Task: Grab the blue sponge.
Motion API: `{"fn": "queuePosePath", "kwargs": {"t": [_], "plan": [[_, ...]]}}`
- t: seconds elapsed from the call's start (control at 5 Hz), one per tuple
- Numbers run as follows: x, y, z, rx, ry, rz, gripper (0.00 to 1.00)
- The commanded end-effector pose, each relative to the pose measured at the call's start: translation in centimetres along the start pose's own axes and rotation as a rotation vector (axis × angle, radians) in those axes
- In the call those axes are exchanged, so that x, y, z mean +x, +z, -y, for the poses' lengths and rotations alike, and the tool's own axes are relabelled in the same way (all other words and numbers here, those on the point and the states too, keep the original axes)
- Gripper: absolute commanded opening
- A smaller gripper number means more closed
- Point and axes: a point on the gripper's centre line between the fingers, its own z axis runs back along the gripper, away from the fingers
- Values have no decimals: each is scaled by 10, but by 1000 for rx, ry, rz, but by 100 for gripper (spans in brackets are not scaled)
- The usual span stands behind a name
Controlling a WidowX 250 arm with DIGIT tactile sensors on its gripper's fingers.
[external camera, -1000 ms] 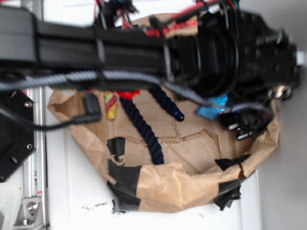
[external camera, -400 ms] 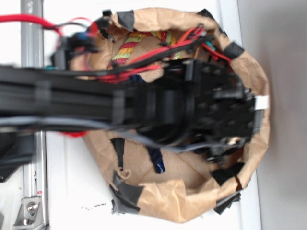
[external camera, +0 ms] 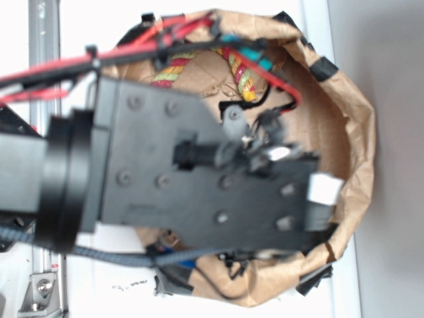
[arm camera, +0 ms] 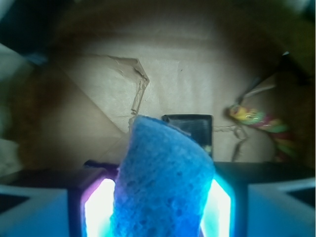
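The blue sponge, porous and sky-blue, stands squeezed between my gripper's two glowing fingers and fills the lower middle of the wrist view. The gripper is shut on it. Its top edge leans to the right, above the brown paper floor. In the exterior view the big black arm covers the middle of the paper bag, and both sponge and fingers are hidden under it.
Behind the sponge a black square box lies on the bag floor. A multicoloured rope lies to the right, also seen as the multicoloured rope at the bag's top. Bag walls ring the arm, and a metal rail runs along the left.
The arm has come up much closer to the exterior camera and now looks far larger. The sponge, partly seen at the gripper earlier, is hidden in that view.
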Motion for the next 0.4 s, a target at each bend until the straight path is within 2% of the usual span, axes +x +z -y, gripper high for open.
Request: {"fn": "queuePosePath", "kwargs": {"t": [0.0,0.2], "plan": [[2,45,-29,-9,-4,103,0],[5,44,-32,9,-8,72,0]]}}
